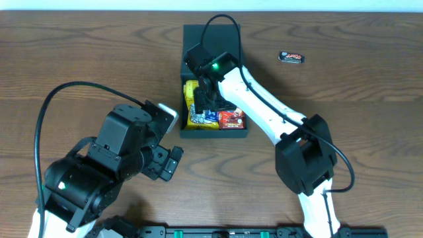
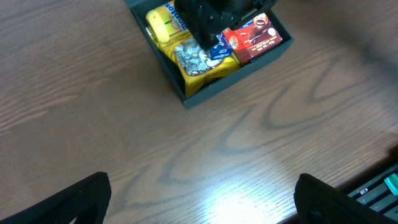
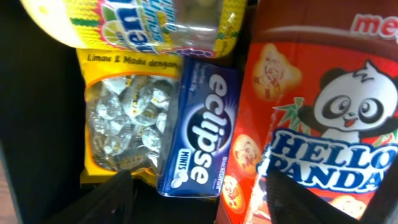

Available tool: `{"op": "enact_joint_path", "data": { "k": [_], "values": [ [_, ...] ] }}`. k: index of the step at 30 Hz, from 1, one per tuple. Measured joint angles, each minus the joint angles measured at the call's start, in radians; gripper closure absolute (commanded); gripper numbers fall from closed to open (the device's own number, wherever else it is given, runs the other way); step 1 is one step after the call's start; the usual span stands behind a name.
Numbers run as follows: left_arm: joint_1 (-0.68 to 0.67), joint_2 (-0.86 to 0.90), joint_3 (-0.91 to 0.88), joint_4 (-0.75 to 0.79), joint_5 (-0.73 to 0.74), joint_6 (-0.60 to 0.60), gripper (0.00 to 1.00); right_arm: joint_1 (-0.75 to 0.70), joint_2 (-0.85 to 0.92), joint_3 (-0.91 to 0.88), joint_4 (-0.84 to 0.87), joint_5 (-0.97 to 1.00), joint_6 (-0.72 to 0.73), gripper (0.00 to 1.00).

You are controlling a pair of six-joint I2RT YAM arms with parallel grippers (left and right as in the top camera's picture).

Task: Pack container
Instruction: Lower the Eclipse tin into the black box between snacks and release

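Note:
The black container [image 1: 236,134] stands at the table's middle back, its flap lid [image 1: 210,34] open behind it. Inside lie a yellow Mentos pack [image 3: 155,25], a yellow bag of foil sweets [image 3: 121,124], a blue Eclipse mints tin [image 3: 202,118] and a red Hello Panda box [image 3: 317,106]. My right gripper [image 3: 199,179] is open, down inside the container, with the blue tin lying between its fingers; it also shows in the overhead view [image 1: 208,102]. My left gripper [image 2: 202,190] is open and empty over bare table in front of the container [image 2: 186,96].
A small dark snack packet [image 1: 291,57] lies on the table to the right of the container. The wooden table [image 1: 79,59] extends to the left. A black rail runs along the front edge [image 1: 218,231].

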Motion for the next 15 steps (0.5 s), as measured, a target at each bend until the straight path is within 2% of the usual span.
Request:
{"op": "enact_joint_path", "data": {
  "k": [2, 6, 13, 15],
  "values": [
    [0.000, 0.000, 0.000, 0.000, 0.000, 0.000, 0.05, -0.008, 0.000, 0.011, 0.029, -0.002, -0.050, 0.23],
    [0.000, 0.000, 0.000, 0.000, 0.000, 0.000, 0.05, -0.053, -0.024, 0.025, 0.098, 0.009, -0.210, 0.20],
    [0.000, 0.000, 0.000, 0.000, 0.000, 0.000, 0.05, -0.177, -0.094, 0.037, 0.175, 0.072, -0.578, 0.14],
    [0.000, 0.000, 0.000, 0.000, 0.000, 0.000, 0.05, -0.232, -0.095, 0.040, 0.204, 0.087, -0.683, 0.08]
  ]
}}
